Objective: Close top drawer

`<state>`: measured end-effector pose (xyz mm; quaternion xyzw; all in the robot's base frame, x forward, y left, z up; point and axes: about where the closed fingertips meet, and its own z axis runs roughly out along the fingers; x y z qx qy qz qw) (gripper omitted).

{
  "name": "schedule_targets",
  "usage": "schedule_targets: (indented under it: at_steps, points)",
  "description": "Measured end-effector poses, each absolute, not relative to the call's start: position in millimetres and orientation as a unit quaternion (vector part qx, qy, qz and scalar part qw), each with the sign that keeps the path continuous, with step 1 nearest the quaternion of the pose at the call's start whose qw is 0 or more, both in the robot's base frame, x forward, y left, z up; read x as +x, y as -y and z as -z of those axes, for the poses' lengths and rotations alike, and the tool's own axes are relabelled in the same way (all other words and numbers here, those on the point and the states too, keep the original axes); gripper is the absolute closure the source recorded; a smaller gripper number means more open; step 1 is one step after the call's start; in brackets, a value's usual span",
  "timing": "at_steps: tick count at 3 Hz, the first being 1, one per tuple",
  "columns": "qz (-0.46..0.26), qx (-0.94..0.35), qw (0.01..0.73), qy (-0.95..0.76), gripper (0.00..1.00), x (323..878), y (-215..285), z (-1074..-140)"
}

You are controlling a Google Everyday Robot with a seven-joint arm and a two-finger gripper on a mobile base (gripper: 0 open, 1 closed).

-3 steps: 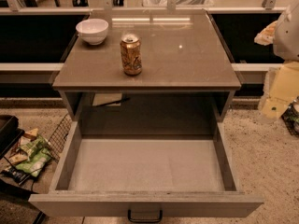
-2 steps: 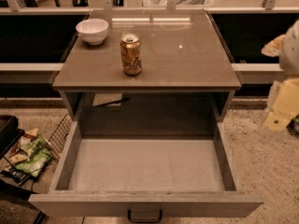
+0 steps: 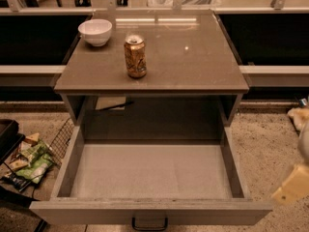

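Since the top drawer (image 3: 203, 213) stands pulled far out toward the camera, its pale inside bare and its flat front running along the bottom of the view with the small black handle (image 3: 149, 223) at centre, I judge the closing not yet begun: this is the approach

My gripper (image 3: 292, 190) hangs at the right edge of the view over the speckled floor, past the drawer's right front corner and touching nothing; it is wide open

What comes next, as I read it, is to bring it round in front of that panel, set it against the face near the handle, and push straight back toward the cabinet (image 3: 193, 71). A push out at the corner might skew the drawer in its opening, so the centre is the better place. The drink can (image 3: 135, 57) stands upright on the cabinet top near the white bowl (image 3: 95, 32), so I would close gently and not slam
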<state>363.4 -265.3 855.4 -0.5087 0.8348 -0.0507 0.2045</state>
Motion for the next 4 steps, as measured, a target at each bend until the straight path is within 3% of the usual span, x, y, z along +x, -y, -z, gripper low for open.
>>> schedule_targets:
  at_steps: [2,4]
  points:
    - [0.051,-0.530,0.130,-0.836,0.49,284.3,261.5,-736.9]
    - [0.029,-0.537,0.076,-0.839,0.95,244.7,253.3,-668.5]
